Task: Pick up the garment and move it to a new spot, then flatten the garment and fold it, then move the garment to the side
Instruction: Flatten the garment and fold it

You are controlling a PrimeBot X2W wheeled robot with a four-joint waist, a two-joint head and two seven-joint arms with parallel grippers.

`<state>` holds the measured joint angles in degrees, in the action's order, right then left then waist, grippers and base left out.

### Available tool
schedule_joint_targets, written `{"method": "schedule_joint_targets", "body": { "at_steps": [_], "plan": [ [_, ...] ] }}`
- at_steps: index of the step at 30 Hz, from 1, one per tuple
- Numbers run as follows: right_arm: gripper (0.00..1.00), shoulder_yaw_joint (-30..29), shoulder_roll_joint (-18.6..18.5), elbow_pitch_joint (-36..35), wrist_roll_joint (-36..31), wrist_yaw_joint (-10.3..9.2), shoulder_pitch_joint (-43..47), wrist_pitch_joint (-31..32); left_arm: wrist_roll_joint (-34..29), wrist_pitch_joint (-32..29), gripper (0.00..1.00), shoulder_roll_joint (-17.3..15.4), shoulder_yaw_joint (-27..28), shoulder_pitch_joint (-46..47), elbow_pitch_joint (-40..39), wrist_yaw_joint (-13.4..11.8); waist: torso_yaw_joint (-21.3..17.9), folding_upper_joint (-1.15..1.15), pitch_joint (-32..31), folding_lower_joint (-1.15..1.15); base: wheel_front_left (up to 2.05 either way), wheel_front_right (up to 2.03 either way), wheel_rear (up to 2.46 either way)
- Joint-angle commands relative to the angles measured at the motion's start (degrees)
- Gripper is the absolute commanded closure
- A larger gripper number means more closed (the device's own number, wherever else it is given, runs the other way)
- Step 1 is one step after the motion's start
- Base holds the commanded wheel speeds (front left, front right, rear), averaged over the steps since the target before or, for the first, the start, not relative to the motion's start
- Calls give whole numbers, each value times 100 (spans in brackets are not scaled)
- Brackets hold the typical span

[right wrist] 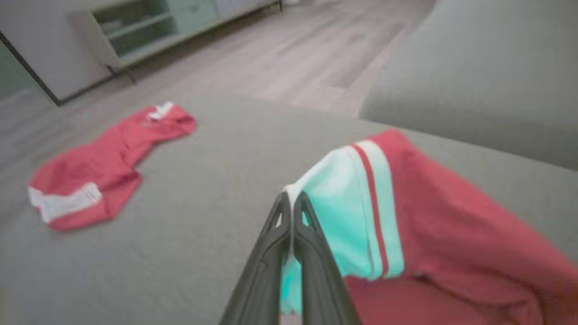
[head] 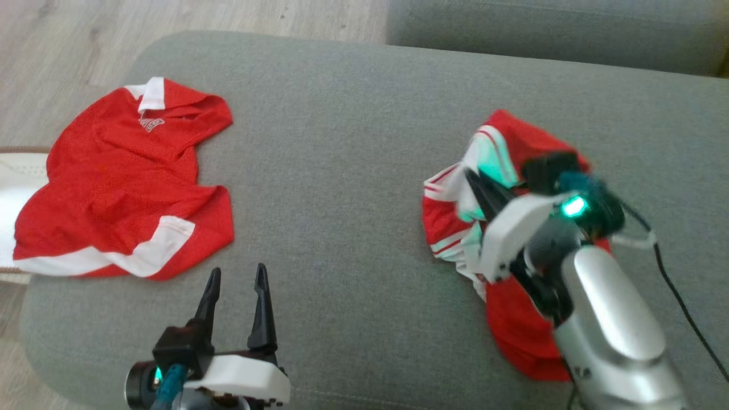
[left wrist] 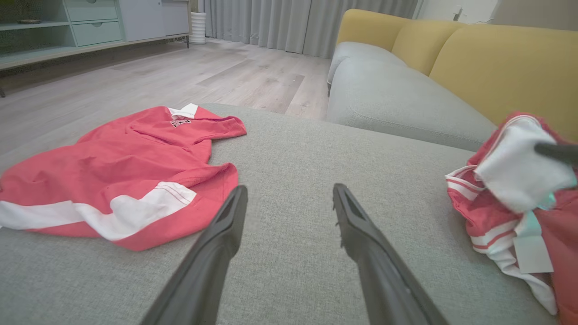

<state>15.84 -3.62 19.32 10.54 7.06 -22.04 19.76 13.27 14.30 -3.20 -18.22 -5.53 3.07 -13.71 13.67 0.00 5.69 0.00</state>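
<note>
Hiding part of the bunched garment point(head: 527, 141), the right hand point(head: 471, 175) is clamped shut on its blurred striped edge; the left hand point(head: 238, 273) is held open, empty.

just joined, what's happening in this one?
The right arm has its jaws shut on the white striped edge of the crumpled red garment on the grey cushion. The left arm holds its jaws open above bare cushion, gripping nothing. A second red shirt lies spread at the cushion's left end. No flattening or folding done yet.
</note>
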Motion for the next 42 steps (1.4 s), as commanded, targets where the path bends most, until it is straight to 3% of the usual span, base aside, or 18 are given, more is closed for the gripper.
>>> {"method": "schedule_joint_targets", "body": {
  "at_steps": [1, 11, 22, 29, 31, 32, 42],
  "plan": [
    [100, 178, 73, -357, 215, 43, -351, 14, 40, 70, 0, 32, 151, 255, -172, -27, -40, 0, -41, 0, 0, 0, 0],
    [100, 634, 74, -1526, 3303, 43, -808, -97, 124, 70, 0, 32, -40, 141, -131, -48, -147, 0, -378, 0, 0, 0, 0],
    [100, 1302, 74, -1298, 5048, 43, -1821, -728, 162, 70, 0, 32, -228, -18, -69, -52, -160, 0, -699, 0, 0, 0, 0],
    [100, 1585, 74, -274, 6403, 43, -3199, -1833, 165, 70, 0, 32, -333, -109, -22, -38, -163, 0, -876, 0, 0, 0, 0],
    [100, 1720, 74, 202, 6776, 43, -3543, -2209, 178, 70, 0, 32, -337, -151, -25, -47, -187, 0, -905, 0, 0, 0, 0],
    [100, 1881, 74, 780, 7051, 43, -3783, -2543, 191, 70, 0, 32, -341, -183, -30, -50, -218, 0, -908, 0, 0, 0, 0],
    [100, 2513, 74, 3369, 7903, 43, -3572, -3241, 192, 70, 0, 32, -236, -203, -100, -79, -462, 0, -766, 0, 0, 0, 0]
  ]
}}
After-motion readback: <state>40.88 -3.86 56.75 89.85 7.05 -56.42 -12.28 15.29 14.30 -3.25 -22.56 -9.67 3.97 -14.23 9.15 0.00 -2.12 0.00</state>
